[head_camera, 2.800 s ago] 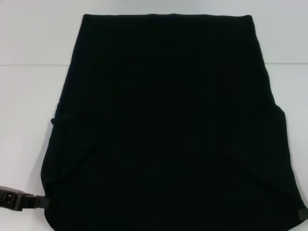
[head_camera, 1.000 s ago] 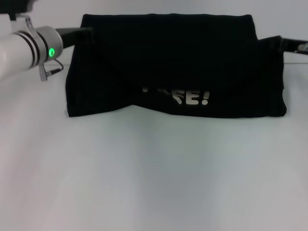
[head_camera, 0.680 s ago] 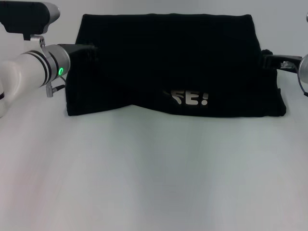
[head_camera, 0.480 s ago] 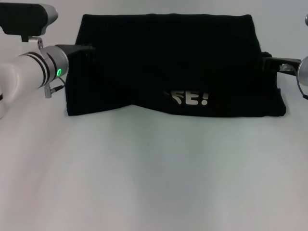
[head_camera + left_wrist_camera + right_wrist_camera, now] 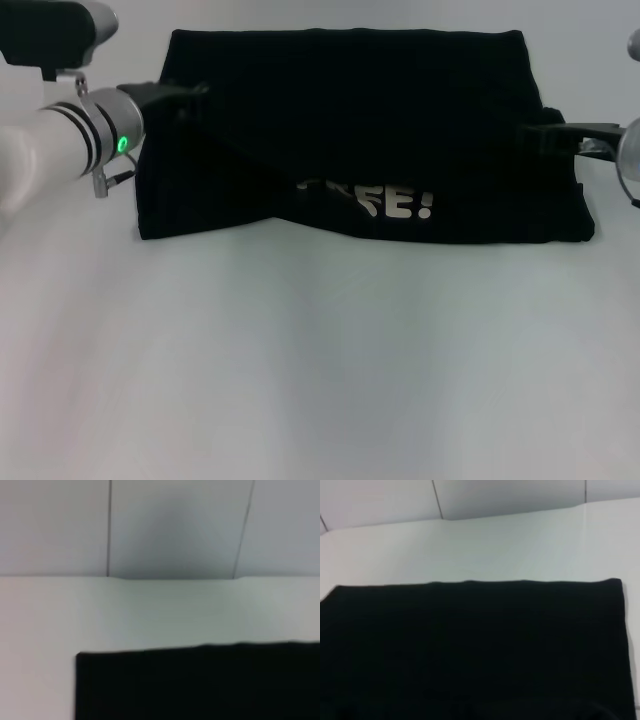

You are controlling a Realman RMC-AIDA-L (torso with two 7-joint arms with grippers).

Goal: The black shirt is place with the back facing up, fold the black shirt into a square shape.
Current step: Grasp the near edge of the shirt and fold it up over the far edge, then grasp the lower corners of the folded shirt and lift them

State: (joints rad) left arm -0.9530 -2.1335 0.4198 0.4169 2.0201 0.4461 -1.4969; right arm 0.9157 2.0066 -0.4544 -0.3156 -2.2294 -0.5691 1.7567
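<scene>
Both grippers flank black shirt point(image 5: 350, 110) showing "FE!".

White "FE!" shows on the black shirt point(image 5: 350, 120).

One black shirt point(image 5: 350, 130), two claws point(image 5: 185, 95) point(image 5: 535, 138).

My head camera looks forward and down over the white table point(image 5: 320, 360), taking in the whole folded black shirt point(image 5: 350, 120) at its far side. My two wrist cameras sit low and close, facing across the table toward the wall; each shares the shirt's far edge with my head view.
</scene>
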